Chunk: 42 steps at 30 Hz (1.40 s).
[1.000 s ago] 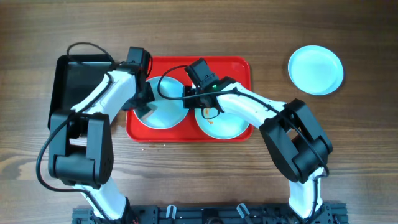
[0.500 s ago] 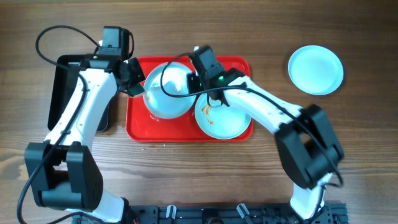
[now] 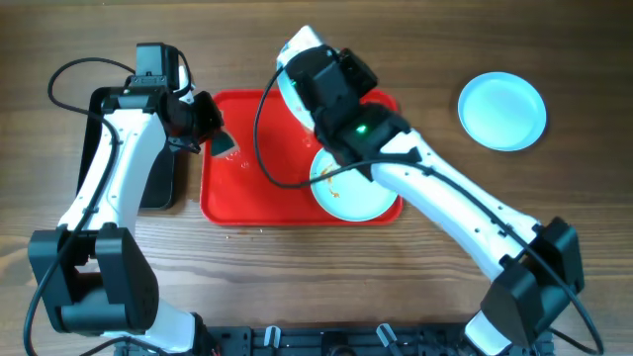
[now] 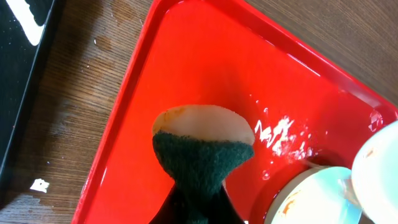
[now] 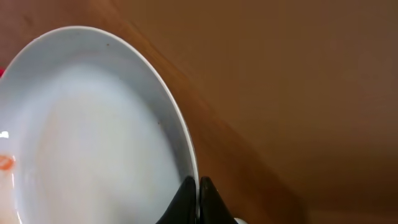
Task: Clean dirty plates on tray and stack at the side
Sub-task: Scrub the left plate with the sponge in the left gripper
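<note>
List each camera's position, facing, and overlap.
Overhead: fixed above the wooden table, facing down; both arms show.
Left wrist: on the left arm, facing down at the flat red plastic tray; left tool shut on a green-backed sponge.
Right wrist: along the right tool, clamped on the rim of a round pale-blue plate.
Shared: overhead and left wrist both show tray and sponge.

- The overhead camera looks straight down on the whole tabletop (image 3: 554,227) from well above, with the arm bases at the near edge.
- The left wrist camera sits close over the red tray (image 4: 205,74), facing down past its sponge (image 4: 202,155). It shares the tray's left end and the black tray (image 4: 18,74) with the overhead view.
- The right wrist camera is nearest of all, right against a raised plate (image 5: 93,137) with blurred tabletop behind. The overhead view shows that plate above the red tray's far edge.
</note>
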Motion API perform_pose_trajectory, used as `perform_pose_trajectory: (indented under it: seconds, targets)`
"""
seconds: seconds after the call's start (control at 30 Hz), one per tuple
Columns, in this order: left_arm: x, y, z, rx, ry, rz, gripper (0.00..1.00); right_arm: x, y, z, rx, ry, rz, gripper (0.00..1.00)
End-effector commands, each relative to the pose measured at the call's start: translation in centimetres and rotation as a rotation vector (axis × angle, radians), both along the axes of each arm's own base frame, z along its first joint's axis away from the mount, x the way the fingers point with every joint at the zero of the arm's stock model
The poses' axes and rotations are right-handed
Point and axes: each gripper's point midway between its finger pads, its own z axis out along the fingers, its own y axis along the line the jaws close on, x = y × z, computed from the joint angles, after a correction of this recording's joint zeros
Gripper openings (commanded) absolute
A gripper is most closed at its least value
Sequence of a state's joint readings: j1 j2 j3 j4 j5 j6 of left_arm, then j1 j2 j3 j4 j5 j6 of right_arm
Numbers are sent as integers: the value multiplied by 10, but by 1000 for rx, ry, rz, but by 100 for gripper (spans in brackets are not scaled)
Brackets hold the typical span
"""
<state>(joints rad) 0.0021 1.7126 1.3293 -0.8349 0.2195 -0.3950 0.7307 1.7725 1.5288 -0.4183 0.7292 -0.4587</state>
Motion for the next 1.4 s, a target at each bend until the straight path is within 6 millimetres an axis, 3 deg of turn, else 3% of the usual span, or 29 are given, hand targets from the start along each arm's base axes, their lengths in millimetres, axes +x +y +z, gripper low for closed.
perform_pose_trajectory:
  seconds: [0.0, 0.2, 0.3, 0.4, 0.53, 0.7, 0.8, 0.9, 1.0, 1.37]
  targets:
    - [4, -4, 12, -23, -30, -7, 4, -3, -13, 27, -254, -64, -7, 4]
    - [2, -4, 11, -23, -24, -7, 4, -11, -1, 48, -291, -151, -41, 4]
    - [2, -6, 11, -33, -22, -11, 4, -17, 5, 39, -100, -152, -91, 4]
    - [1, -13, 14, -67, -29, -49, 4, -27, 14, -8, 130, 27, -84, 4]
    - [-1, -31, 19, -165, -32, -92, 4, -40, 27, -83, 470, 333, -206, 4]
    - [-11, -49, 18, -185, -2, -136, 4, -47, 44, -164, 588, 550, -329, 4]
    - [-19, -63, 6, -147, 19, -176, 4, -48, 51, -190, 581, 598, -329, 4]
    - [-31, -74, -18, -131, 54, -195, 4, -52, 59, -195, 629, 641, -330, 4]
    - [-45, -59, -51, -53, 134, -124, 4, -52, 56, -195, 640, 642, -352, 4]
    - [-47, -31, -89, 111, 171, -89, 4, -53, 54, -196, 633, 647, -358, 4]
